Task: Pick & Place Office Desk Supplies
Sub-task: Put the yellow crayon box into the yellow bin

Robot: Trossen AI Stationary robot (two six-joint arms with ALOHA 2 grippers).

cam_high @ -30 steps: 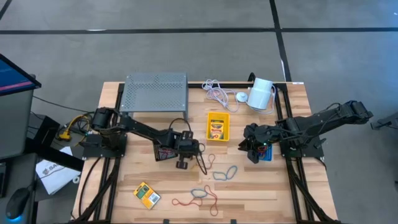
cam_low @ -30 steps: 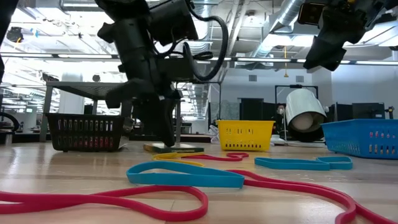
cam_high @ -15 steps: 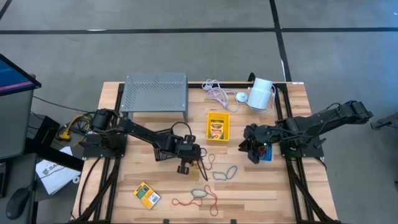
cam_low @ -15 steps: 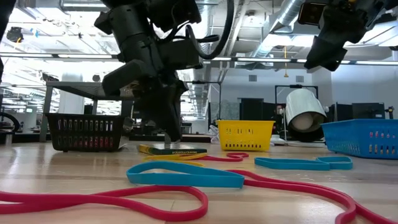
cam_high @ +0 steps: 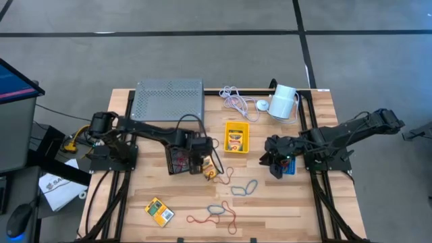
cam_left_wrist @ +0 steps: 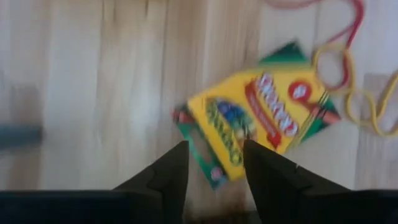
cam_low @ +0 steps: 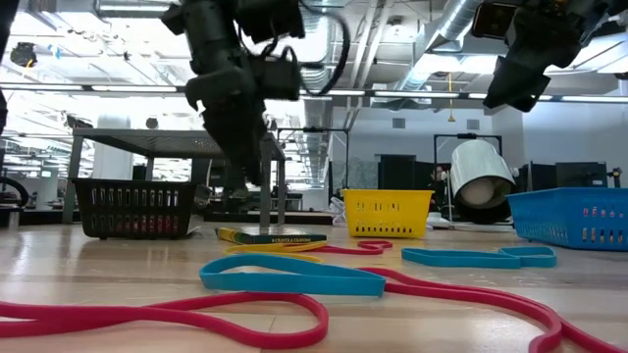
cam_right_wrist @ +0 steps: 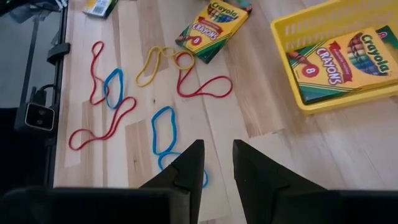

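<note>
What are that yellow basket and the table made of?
The yellow bin looks like moulded plastic: glossy, even colour, slotted walls in the low view. The table looks like wood: pale planks with visible grain and joints, lightly sheened, perhaps varnished.

Wooden table (cam_high: pixel 135 202) with rubber bands (cam_high: pixel 244 188), crayon boxes (cam_high: pixel 159 212), bins (cam_high: pixel 237 138).

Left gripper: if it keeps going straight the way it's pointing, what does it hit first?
Likely the crayon box lying flat on the table. The left gripper, fingers apart, points down at it from above; the gap between them is unclear.
</note>
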